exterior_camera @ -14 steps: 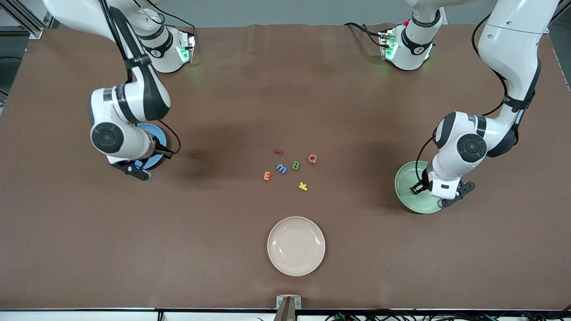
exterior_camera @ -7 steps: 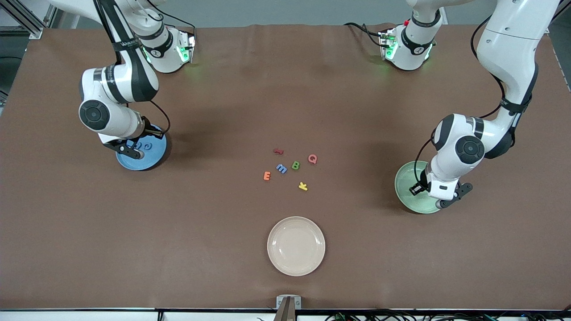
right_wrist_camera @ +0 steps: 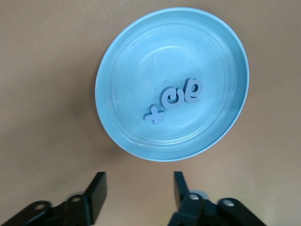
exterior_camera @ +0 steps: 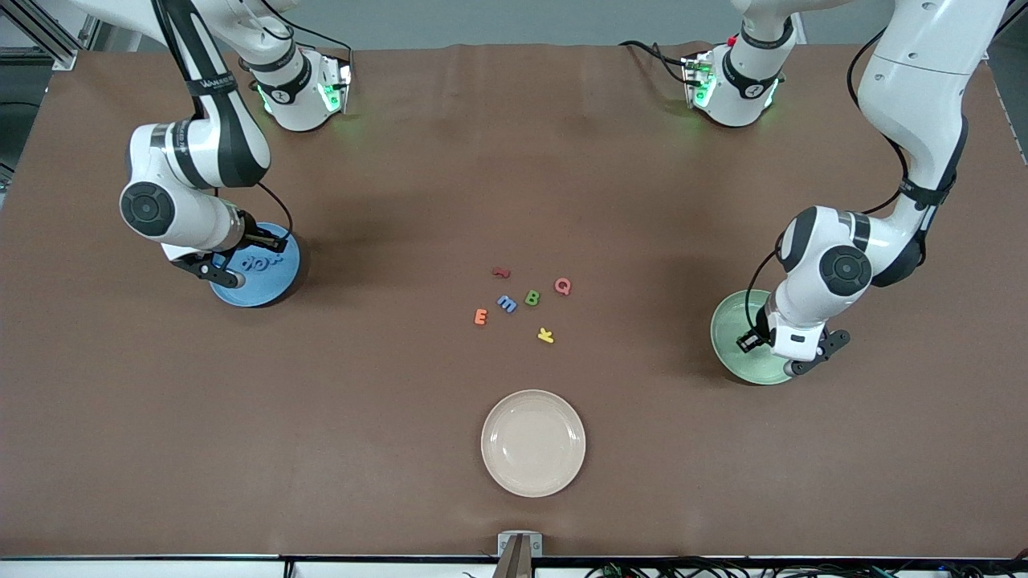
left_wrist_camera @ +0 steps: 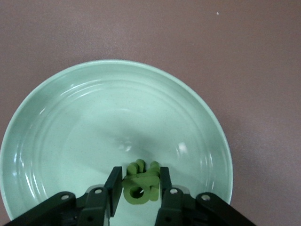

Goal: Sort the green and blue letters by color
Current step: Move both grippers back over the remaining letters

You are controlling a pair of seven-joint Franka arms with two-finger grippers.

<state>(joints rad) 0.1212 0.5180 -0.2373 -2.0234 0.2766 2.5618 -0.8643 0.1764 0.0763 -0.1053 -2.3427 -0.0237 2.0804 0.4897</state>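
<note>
A mid-blue letter M point(exterior_camera: 507, 303) and an olive-green letter B point(exterior_camera: 532, 298) lie mid-table among other letters. Three blue letters point(exterior_camera: 259, 261) lie on the blue plate point(exterior_camera: 273, 289); they also show in the right wrist view point(right_wrist_camera: 176, 100). My right gripper point(exterior_camera: 218, 275) is open and empty point(right_wrist_camera: 139, 181), above the table beside that plate's rim point(right_wrist_camera: 225, 127). My left gripper point(exterior_camera: 791, 353) is low in the pale-green plate point(exterior_camera: 727, 329), shut point(left_wrist_camera: 140, 181) on a green letter point(left_wrist_camera: 140, 190) that rests against other green letters point(left_wrist_camera: 138, 167) on the plate point(left_wrist_camera: 94, 122).
A red letter point(exterior_camera: 501, 273), pink Q point(exterior_camera: 563, 286), orange E point(exterior_camera: 480, 317) and yellow K point(exterior_camera: 546, 335) lie with the M and B mid-table. A cream plate point(exterior_camera: 533, 442) sits nearer the front camera. Brown cloth covers the table.
My right arm has drawn back off the blue plate toward its end of the table, uncovering the three blue letters. My left arm has barely shifted over the green plate.
</note>
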